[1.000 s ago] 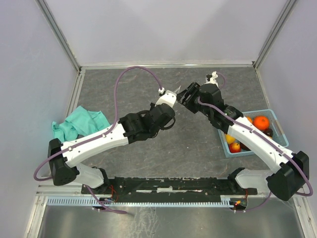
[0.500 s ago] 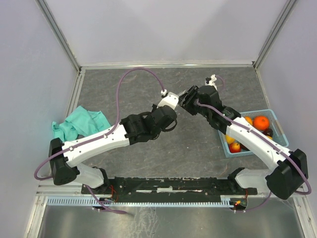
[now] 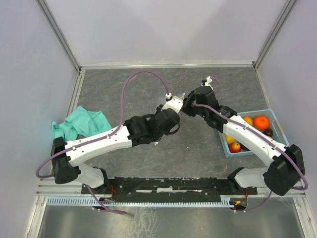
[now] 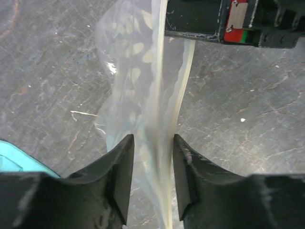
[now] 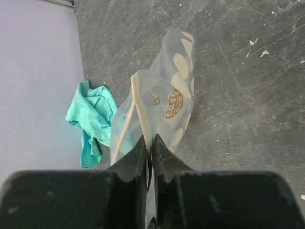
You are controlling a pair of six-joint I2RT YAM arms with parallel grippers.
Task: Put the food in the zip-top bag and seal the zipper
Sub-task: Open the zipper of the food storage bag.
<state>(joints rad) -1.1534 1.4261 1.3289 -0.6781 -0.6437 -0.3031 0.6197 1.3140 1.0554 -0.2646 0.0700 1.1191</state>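
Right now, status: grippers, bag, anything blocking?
Right gripper shut on zip-top bag at zipper. Left gripper open, straddling bag. Food in blue basket, none bagged. Teal cloth clear of both arms.

L gripper (image 4: 152, 143) jaws apart; R gripper (image 5: 149, 143) pinched shut.

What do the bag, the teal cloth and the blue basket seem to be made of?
The bag looks like thin, glossy clear plastic film: the table shows through it and it wrinkles. The cloth seems soft matte fabric, lying in crumpled folds. The basket is probably smooth rigid plastic, judging by its thin straight rim.
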